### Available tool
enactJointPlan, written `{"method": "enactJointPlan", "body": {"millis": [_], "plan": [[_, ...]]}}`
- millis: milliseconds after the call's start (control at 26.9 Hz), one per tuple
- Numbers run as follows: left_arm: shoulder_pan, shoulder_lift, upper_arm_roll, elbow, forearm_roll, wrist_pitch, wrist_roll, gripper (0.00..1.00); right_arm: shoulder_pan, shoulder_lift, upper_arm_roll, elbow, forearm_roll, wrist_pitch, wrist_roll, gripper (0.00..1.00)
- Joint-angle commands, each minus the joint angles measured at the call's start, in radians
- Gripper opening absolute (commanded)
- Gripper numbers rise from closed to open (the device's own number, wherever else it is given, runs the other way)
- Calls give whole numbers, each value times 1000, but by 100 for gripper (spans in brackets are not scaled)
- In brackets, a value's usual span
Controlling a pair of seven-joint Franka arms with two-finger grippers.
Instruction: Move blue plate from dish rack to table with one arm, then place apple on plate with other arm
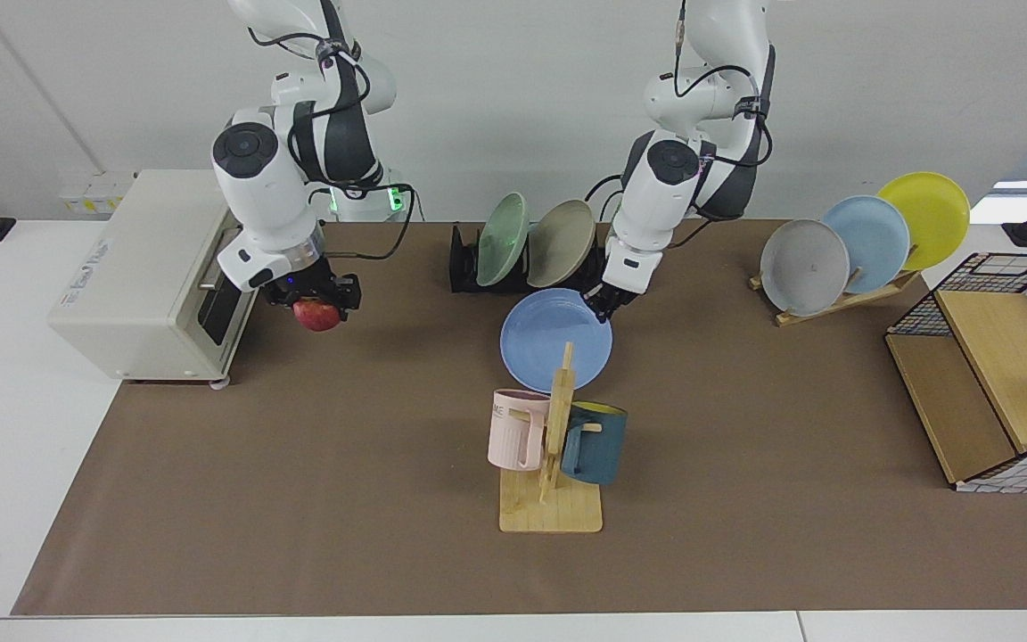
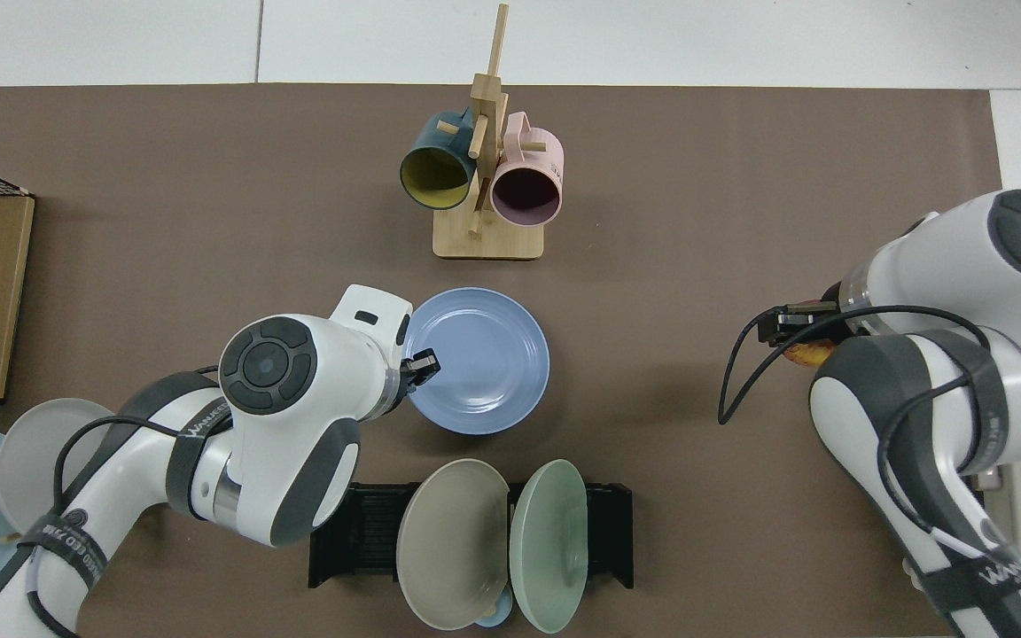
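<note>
The blue plate (image 1: 555,341) is pinched at its rim by the left claw (image 1: 604,303), on the side away from the apple. It is held nearly flat and low over the surface (image 1: 299,499); whether it already touches the brown mat cannot be told. In the top view the blue plate (image 2: 479,359) lies between the dish rack (image 2: 351,532) and the mug stand (image 2: 486,190), near both but apart from each.

The apple (image 1: 317,314) is pinched by the right claw (image 1: 316,303), which hangs in the air beside the toaster oven (image 1: 152,272). From this claw the plate lies sideways across the mat, towards the middle, and the way between them is open. Nothing stands there.

It is judged that the plate must first be let go and the left claw drawn back towards the rack. The plates (image 1: 536,241) in the rack are close behind it, so little room is given there. The apple should be lowered on the plate's middle, because it may roll.
</note>
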Motion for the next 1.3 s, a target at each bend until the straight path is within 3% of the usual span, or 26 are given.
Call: {"method": "enactJointPlan", "body": {"millis": [0, 334, 372, 409, 483, 520, 669, 818, 929, 1078, 1264], "plan": [[-48, 30, 11, -36, -16, 119, -57, 0, 10, -52, 6, 40, 1, -81, 19, 10], [-45, 47, 17, -44, -8, 135, 7, 0, 41, -63, 6, 39, 11, -77, 45, 10], [-45, 45, 18, -45, -8, 129, 36, 9, 44, -65, 6, 39, 11, -75, 47, 10], [-45, 45, 18, -44, -8, 126, 58, 41, 44, -65, 6, 39, 11, -74, 47, 10], [-45, 45, 18, -44, -8, 119, 79, 91, 44, -65, 6, 39, 13, -74, 47, 10], [-45, 45, 18, -42, -7, 118, 90, 100, 44, -65, 6, 39, 11, -74, 45, 10], [-39, 47, 24, -19, 29, 49, 108, 100, 44, -66, 6, 35, 13, -78, 47, 12], [-39, 32, 50, 56, 159, -83, 111, 100, 44, -69, 6, 32, 13, -77, 47, 12], [1, 9, 50, 96, 211, -155, 128, 100, 44, -74, 14, 29, 13, -71, 48, 12], [28, -18, 76, 204, 214, -317, 235, 100, 63, -72, 17, 26, 13, -60, 56, 12], [19, -24, 181, 375, 202, -551, 419, 100, 129, -59, 17, 26, 11, -48, 131, 11]]}}
